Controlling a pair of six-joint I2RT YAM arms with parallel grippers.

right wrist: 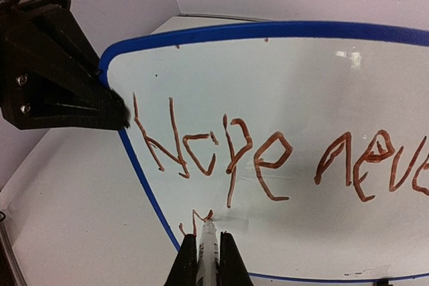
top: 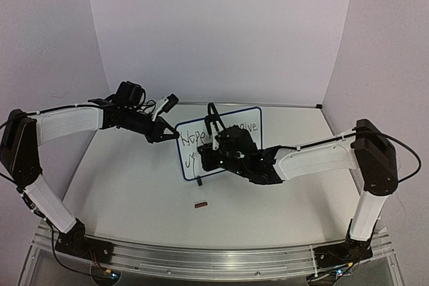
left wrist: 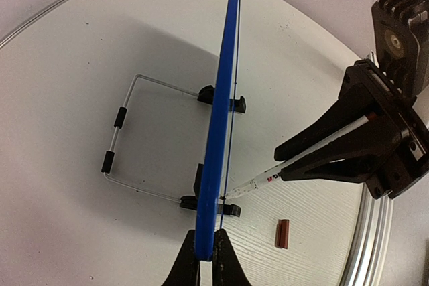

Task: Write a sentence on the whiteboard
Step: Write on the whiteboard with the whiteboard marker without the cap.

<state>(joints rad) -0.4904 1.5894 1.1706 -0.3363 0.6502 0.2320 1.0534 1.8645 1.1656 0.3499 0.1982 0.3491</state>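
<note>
The left arm and right arm have white shells and black joints, with an all-black left gripper and right gripper.

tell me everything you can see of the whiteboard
The whiteboard is small and glossy white with a blue rounded-corner frame. It stands nearly upright on black feet, a wire stand behind. The sentence, in reddish strokes, starts "Hope neve", a second line barely started. The left gripper is shut on its left edge; the right gripper holds a marker whose tip meets its lower face.
</note>
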